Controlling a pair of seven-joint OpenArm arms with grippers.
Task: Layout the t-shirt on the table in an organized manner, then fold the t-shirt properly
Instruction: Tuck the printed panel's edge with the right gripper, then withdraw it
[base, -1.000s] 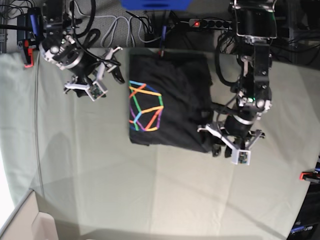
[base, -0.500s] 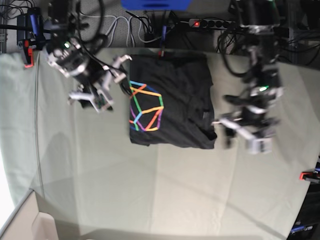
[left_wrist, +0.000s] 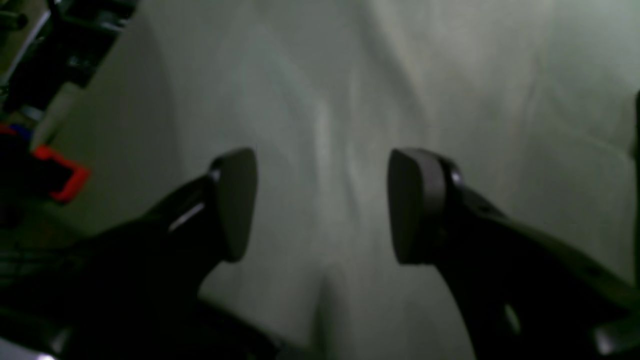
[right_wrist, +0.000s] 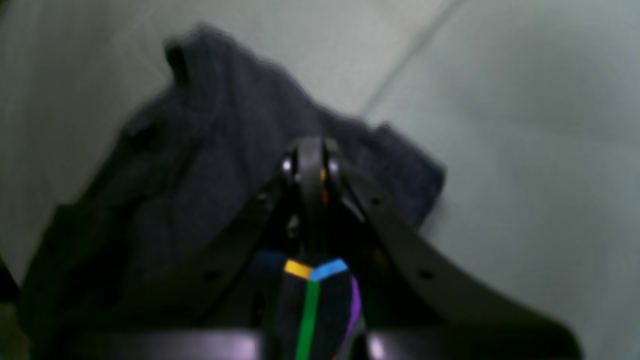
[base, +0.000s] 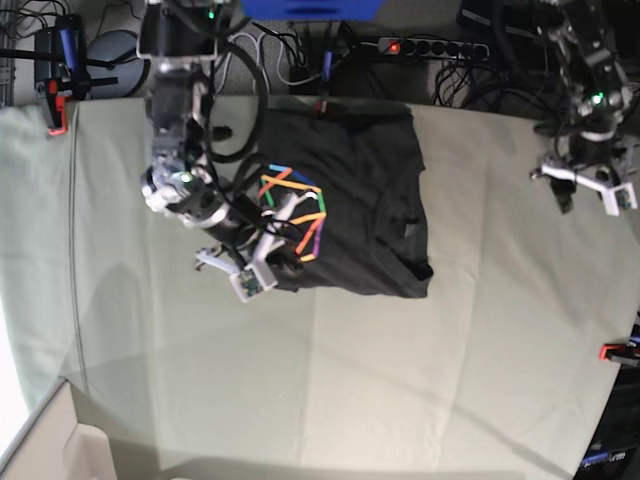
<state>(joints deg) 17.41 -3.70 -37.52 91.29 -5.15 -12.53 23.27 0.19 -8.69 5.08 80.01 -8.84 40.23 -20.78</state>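
The black t-shirt (base: 360, 200) lies folded into a rough rectangle at the back middle of the table (base: 400, 380), its rainbow line print (base: 295, 210) facing up on the left side. My right gripper (base: 283, 262) is at the shirt's near-left corner. In the right wrist view that gripper (right_wrist: 310, 160) is shut on the t-shirt (right_wrist: 225, 150), with a fold of printed fabric (right_wrist: 315, 295) pinched between the fingers. My left gripper (base: 580, 190) hangs far to the right of the shirt. It stands open (left_wrist: 322, 205) over bare cloth, with nothing between its pads (left_wrist: 235, 205).
A power strip (base: 430, 47) and cables lie behind the table's back edge. Red clamps sit at the left edge (base: 57, 115) and right edge (base: 617, 350), one also showing in the left wrist view (left_wrist: 62, 172). A cardboard box (base: 50, 450) stands at the near-left corner.
My right arm swung from the back left down to the shirt's near-left corner and shut on the fabric. My left arm let go of the shirt's right corner and withdrew to the far right.
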